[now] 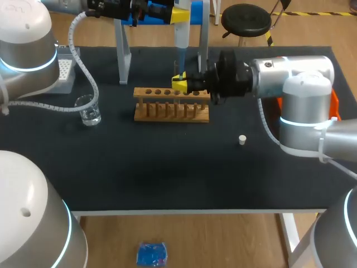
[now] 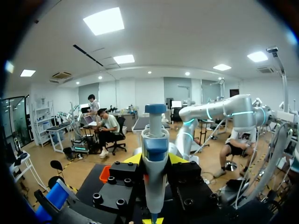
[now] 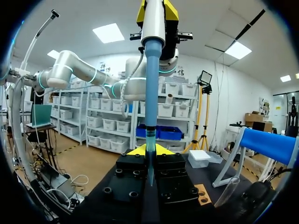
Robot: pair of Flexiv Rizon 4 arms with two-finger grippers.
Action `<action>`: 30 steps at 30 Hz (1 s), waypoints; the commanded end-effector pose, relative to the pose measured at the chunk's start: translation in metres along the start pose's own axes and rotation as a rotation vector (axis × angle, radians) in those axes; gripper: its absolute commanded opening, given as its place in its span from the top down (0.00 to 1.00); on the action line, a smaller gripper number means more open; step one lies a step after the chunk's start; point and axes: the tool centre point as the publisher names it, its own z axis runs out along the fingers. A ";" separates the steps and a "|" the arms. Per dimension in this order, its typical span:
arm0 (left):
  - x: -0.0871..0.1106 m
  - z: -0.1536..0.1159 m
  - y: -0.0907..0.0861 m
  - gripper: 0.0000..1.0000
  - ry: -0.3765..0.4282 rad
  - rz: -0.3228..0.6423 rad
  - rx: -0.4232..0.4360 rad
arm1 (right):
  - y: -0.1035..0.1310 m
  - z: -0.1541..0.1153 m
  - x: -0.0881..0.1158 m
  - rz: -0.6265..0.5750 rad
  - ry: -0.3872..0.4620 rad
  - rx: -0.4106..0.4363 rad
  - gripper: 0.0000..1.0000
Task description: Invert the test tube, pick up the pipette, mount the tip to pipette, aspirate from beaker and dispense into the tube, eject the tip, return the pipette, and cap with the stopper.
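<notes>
My left gripper (image 1: 179, 15) hangs above the wooden rack (image 1: 172, 105), shut on the white and blue pipette (image 1: 181, 34), which points straight down. In the left wrist view the pipette (image 2: 154, 154) stands upright between the fingers of that gripper (image 2: 155, 161). Its blue end (image 3: 151, 93) runs down into my right gripper (image 3: 149, 151), which is shut on the pipette's small clear tip. The right gripper (image 1: 179, 84) holds the tip well above the rack. The beaker (image 1: 88, 110) stands at the left. The white stopper (image 1: 242, 139) lies to the right of the rack.
A tip box (image 1: 66, 71) sits at the back left under my left arm. The white pipette stand (image 1: 122, 53) rises behind the rack. An orange object (image 1: 334, 104) shows behind my right arm. The rack's holes (image 3: 202, 194) lie below the right gripper.
</notes>
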 end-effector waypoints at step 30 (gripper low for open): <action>0.000 0.000 0.002 1.00 0.001 -0.001 -0.001 | 0.024 -0.007 0.000 -0.021 -0.019 0.004 0.00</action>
